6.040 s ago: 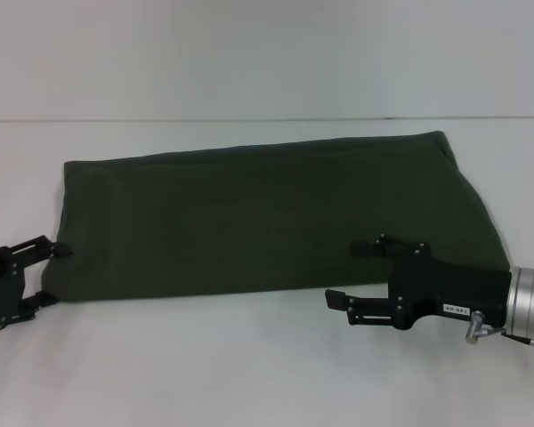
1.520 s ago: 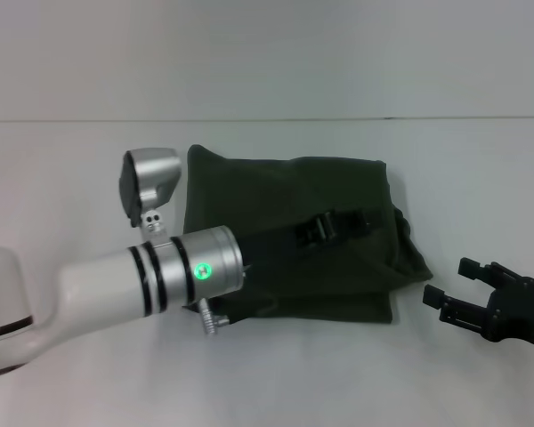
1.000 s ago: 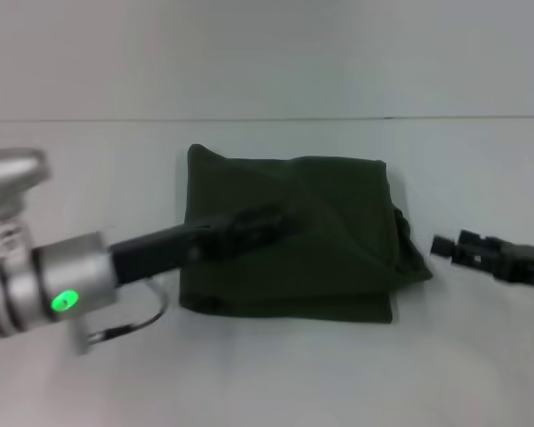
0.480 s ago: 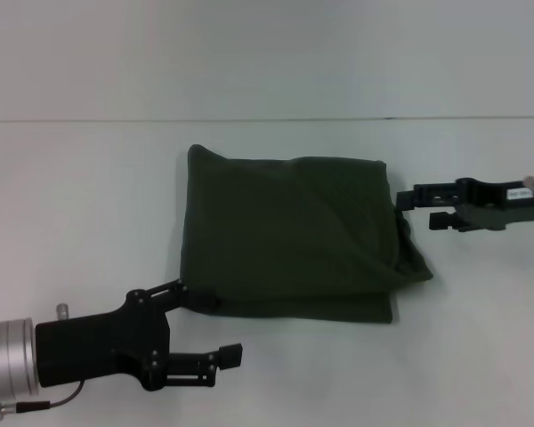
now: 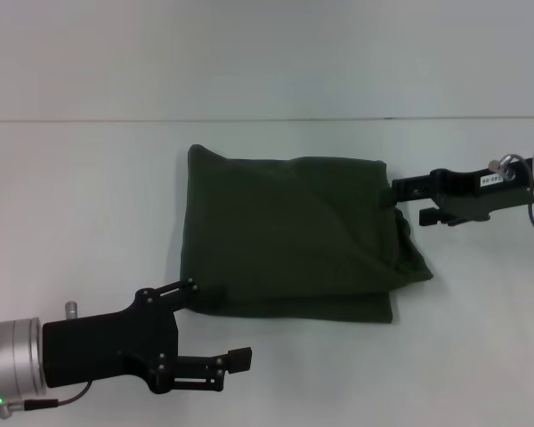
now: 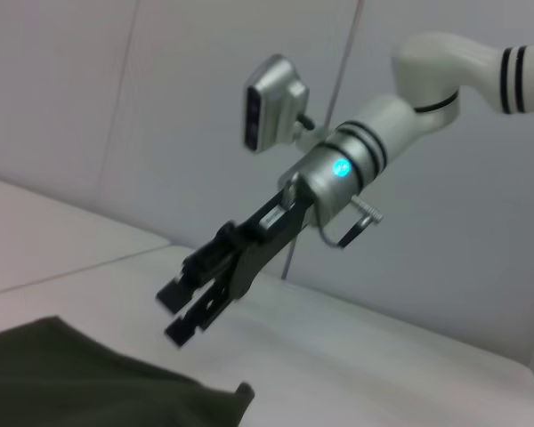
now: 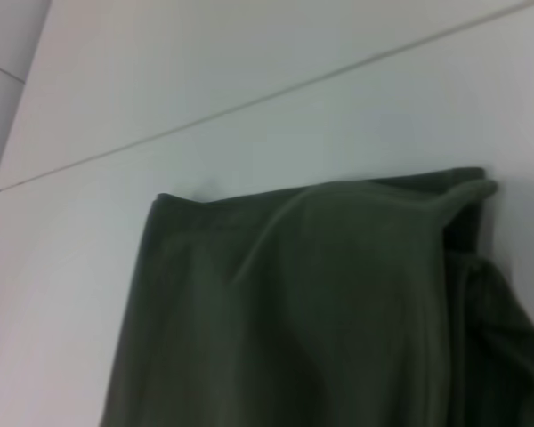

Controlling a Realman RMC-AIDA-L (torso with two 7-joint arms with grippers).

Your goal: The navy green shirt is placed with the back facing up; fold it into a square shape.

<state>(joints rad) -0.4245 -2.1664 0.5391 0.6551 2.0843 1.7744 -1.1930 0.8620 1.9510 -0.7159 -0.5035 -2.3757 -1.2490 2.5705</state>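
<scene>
The navy green shirt (image 5: 285,236) lies folded into a rough square in the middle of the white table, with a loose bulge of cloth sticking out at its right side (image 5: 414,258). My right gripper (image 5: 410,201) is open and hovers at the shirt's far right corner, holding nothing. The left wrist view shows that same right gripper (image 6: 173,313) raised a little above the shirt (image 6: 80,378). My left gripper (image 5: 215,322) is open and empty, near the table's front beside the shirt's front left corner. The right wrist view shows the shirt (image 7: 294,311) from above.
A white table (image 5: 89,196) carries the shirt, and its far edge meets a pale wall (image 5: 267,53). The right arm's silver wrist and camera (image 6: 271,89) show in the left wrist view.
The shirt went from a long band to a folded square. My left arm pulled back off it to the front left. My right gripper moved in to the shirt's far right corner.
</scene>
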